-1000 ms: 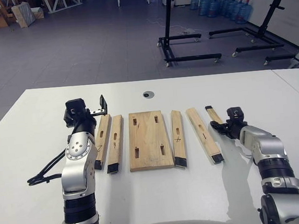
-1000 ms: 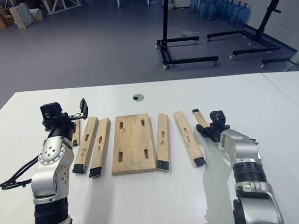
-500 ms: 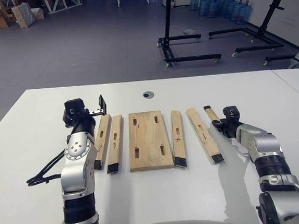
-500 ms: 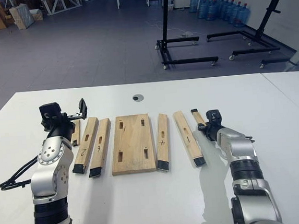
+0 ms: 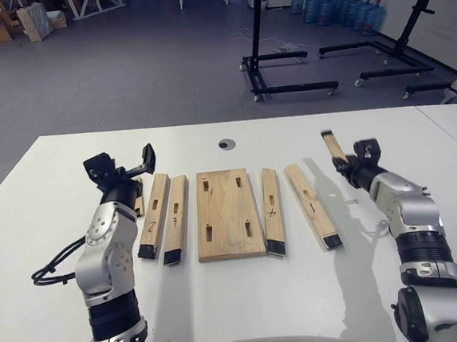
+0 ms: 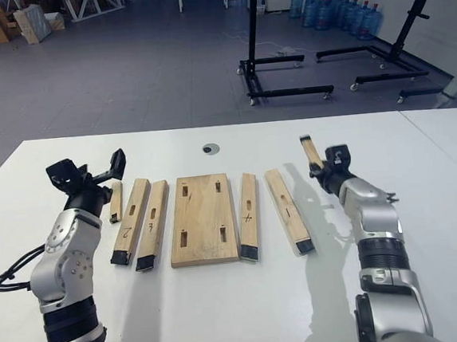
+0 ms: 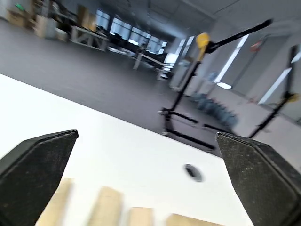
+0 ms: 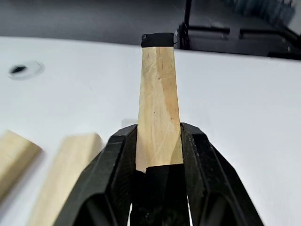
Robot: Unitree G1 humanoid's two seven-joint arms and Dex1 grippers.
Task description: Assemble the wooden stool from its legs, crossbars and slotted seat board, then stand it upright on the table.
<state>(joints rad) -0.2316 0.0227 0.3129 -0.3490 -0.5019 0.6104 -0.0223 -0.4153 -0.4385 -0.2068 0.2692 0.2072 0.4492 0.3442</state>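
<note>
The slotted seat board (image 5: pixel 229 212) lies flat in the middle of the white counter (image 5: pixel 247 297), its long axis running 12 to 6 as seen from the robot's head. Two legs lie on either flank, roughly parallel to it.

The right pincer (image 8: pixel 159 134) is clamped on the lower end of a short crossbar (image 8: pixel 158 108). Both fingers (image 8: pixel 120 155) press the wood's side faces, and the black-tipped far end points away from the wrist. From the head, that crossbar leans toward about 11 o'clock. It seems held clear of the counter, with a shadow beneath it, though I cannot be sure the low end is fully off the surface.

What the next step hangs on, I judge, is the nearest leg (image 5: pixel 311 205). It lies at roughly 7 o'clock from the right pincer, close by. Its long axis runs 11 to 5, its black foot is at the near end and a dark mark sits at mid-length. Whether that mark is a mortise or a pen stroke is too small to tell. The held piece runs nearly along the leg, so it would need turning across it before any joint could be tried. The right arm is plainly the nearer one for that.

The left pincer (image 5: pixel 121 163) hangs over the far left of the row, spread wide with nothing in it. A second short crossbar (image 6: pixel 116 201) lies just beneath it at about 5 o'clock.
</note>
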